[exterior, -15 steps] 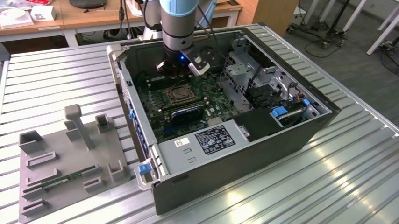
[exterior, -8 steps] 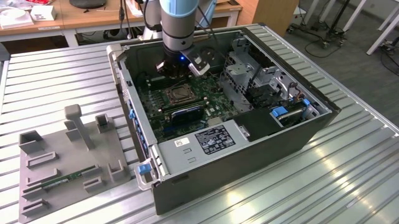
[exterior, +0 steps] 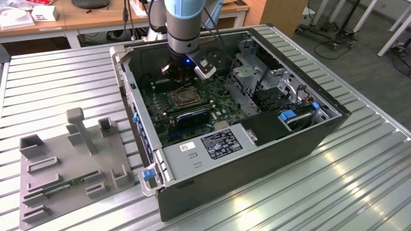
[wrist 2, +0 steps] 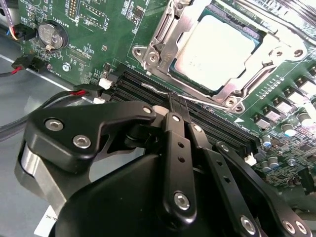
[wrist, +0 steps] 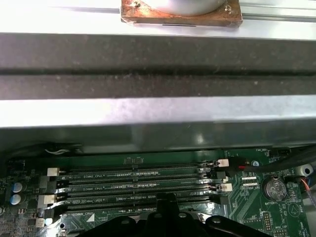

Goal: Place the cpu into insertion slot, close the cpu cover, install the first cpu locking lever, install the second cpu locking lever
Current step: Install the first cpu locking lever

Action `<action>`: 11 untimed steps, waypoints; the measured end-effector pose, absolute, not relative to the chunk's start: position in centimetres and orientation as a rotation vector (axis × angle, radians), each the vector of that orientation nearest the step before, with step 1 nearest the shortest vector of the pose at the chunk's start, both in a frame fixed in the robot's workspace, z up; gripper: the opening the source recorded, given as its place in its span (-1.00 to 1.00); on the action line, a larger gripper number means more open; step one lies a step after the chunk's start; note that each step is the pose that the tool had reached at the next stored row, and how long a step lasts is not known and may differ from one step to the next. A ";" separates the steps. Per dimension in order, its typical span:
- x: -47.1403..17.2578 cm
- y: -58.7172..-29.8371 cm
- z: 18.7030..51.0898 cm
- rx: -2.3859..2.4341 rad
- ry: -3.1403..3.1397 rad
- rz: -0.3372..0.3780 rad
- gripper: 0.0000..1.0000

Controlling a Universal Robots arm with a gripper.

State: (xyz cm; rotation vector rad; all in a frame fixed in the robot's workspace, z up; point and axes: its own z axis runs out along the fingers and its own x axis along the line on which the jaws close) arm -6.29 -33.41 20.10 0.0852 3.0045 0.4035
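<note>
A ribbed metal surface (exterior: 359, 168) carries an open computer case (exterior: 257, 163), with wooden desks (exterior: 83, 17) and a grey floor beyond it. On the surface, well apart from the gripper toward the exterior view's left, lies a grey fixture tray (exterior: 64, 168) holding a green memory stick (exterior: 70, 184). The gripper (wrist 2: 177, 101) hangs inside the case with its black fingers (wrist 2: 174, 128) pressed together, holding nothing, their tips just over the long black memory slots (wrist: 133, 185). Just beyond the tips, past those slots, the cpu (wrist 2: 215, 49) sits in the insertion slot (exterior: 183, 97), and the cpu cover (wrist 2: 160, 37) lies closed around it. A thin locking lever (wrist 2: 158, 89) runs along the socket edge nearest the gripper. A coin battery (wrist 2: 51, 34) sits off to one side, and the white-labelled power supply (exterior: 218, 143) and grey drive cage (exterior: 250, 77) crowd the case around the arm.
</note>
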 end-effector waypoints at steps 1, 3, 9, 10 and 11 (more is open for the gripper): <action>-6.3 -33.4 20.1 0.085 3.005 0.403 -0.79; -6.2 -33.4 20.0 0.085 3.005 0.401 -0.79; -6.0 -33.4 19.7 0.085 3.006 0.395 -0.79; -6.0 -33.4 19.7 0.085 3.006 0.394 -0.79; -6.0 -33.4 19.7 0.085 3.006 0.393 -0.79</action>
